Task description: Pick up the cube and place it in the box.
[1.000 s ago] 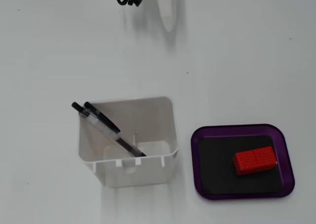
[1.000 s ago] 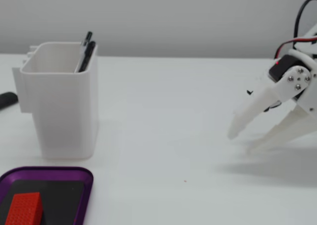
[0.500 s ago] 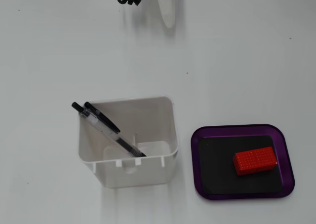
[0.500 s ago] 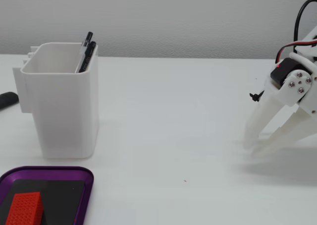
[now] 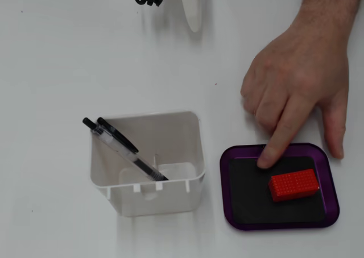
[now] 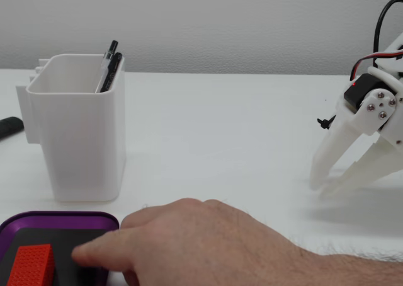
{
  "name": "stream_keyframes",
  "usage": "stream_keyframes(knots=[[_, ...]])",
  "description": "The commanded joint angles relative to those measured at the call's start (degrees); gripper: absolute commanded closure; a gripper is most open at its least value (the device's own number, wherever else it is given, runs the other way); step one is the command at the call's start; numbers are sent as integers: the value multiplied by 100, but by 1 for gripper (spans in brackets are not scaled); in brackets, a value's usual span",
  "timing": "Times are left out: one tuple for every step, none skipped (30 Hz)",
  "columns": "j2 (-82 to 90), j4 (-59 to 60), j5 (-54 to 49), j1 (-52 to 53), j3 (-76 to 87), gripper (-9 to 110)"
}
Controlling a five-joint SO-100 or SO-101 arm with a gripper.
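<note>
Cube lies in box w/ fingertip; pens in bin; gripper jaws apart.

The box and cube are cut off below.

red cube inside purple box

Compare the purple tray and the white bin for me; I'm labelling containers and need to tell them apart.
The purple tray is shallow with a black floor; the white bin is deep and all white. The tray holds the red cube; the bin holds black pens. Both are open-topped with rounded corners and stand on the table.
</note>
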Motion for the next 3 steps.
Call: stream_keyframes(knots=[[580, -9, 26, 0, 62, 102], [580, -9, 26, 0, 62, 102], [580, -9, 26, 0, 62, 102]])
